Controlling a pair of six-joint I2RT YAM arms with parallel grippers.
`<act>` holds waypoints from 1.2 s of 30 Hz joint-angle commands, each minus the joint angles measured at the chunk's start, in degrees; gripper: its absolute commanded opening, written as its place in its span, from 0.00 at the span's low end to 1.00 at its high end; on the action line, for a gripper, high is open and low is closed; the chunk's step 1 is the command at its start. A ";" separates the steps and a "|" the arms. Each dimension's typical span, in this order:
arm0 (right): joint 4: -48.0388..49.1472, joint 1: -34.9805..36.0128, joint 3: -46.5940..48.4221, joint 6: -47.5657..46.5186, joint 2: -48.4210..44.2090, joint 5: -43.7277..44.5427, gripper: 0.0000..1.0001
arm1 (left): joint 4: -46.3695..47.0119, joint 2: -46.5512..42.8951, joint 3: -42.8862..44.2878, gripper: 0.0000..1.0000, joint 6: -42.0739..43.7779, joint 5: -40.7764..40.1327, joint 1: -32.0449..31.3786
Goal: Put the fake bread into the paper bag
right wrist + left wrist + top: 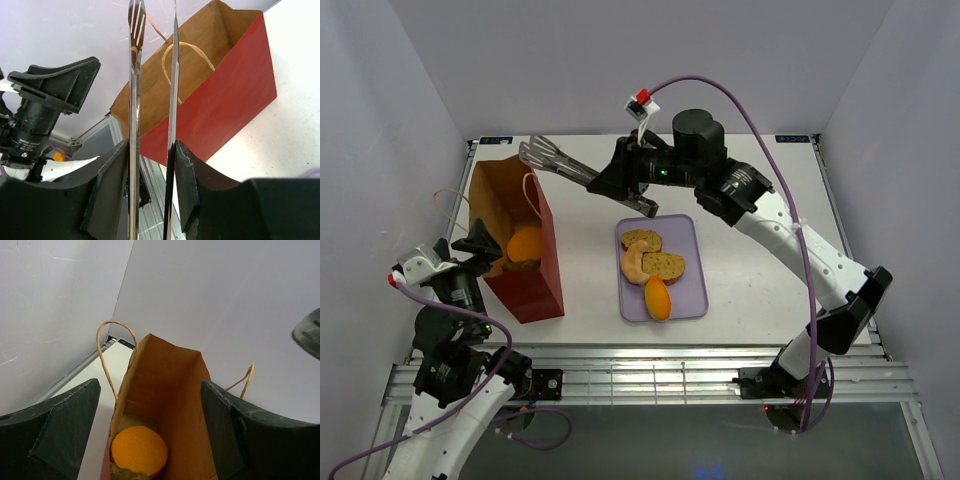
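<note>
R gripper (605, 180) was clamped on a pair of metal tongs (555, 160), one finger pressed against each tong arm. In the R wrist view the two arms ran up side by side with a narrow gap between them. From the top, the slotted tips sat over the far corner of the paper bag (535, 290).

The bag stood open-mouthed on the table (760, 250), left of the lavender tray (690, 300) and apart from it. It was red-brown outside and tan inside, with its cord handles (115, 340) looping up.

L gripper (478, 245) was at the bag's near-left rim with its fingers spread wide. In the L wrist view the bag mouth showed between them; can't tell if either finger touched the paper.

Fake bread, in the bag: an orange bun (139, 450), w/ a pale piece (131, 421) behind it and a brownish piece (127, 474) in front.

On the tray: two round brown-crusted slices (642, 240), a pale crescent roll (635, 264) touching them, and an orange piece (658, 298) at the near end.

Small white print on the L arm's black wrist body was too blurred to read.
</note>
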 commanded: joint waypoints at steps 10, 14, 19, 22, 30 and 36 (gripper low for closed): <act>4.31 -3.42 -17.55 -0.52 -16.91 7.48 0.46 | 0.39 -0.36 -0.18 0.92 0.85 0.63 -0.43; 4.40 -4.57 -23.17 -0.08 -22.01 8.89 0.46 | 0.39 -0.27 -0.27 0.92 0.85 0.72 -0.43; 4.31 -5.44 -30.37 0.27 -26.75 11.17 0.46 | 0.48 -0.27 -0.36 0.92 0.85 0.72 -0.43; 4.13 -5.88 -33.72 0.54 -29.56 13.10 0.46 | 0.48 0.08 -0.36 0.92 0.76 0.98 -0.43; 2.03 -6.85 -46.11 0.54 -34.76 15.75 0.46 | 0.21 0.43 -0.10 0.92 0.59 1.51 -0.43; 1.23 -7.12 -52.61 0.45 -36.78 16.80 0.46 | -0.05 0.70 -0.10 0.92 0.41 1.77 -0.43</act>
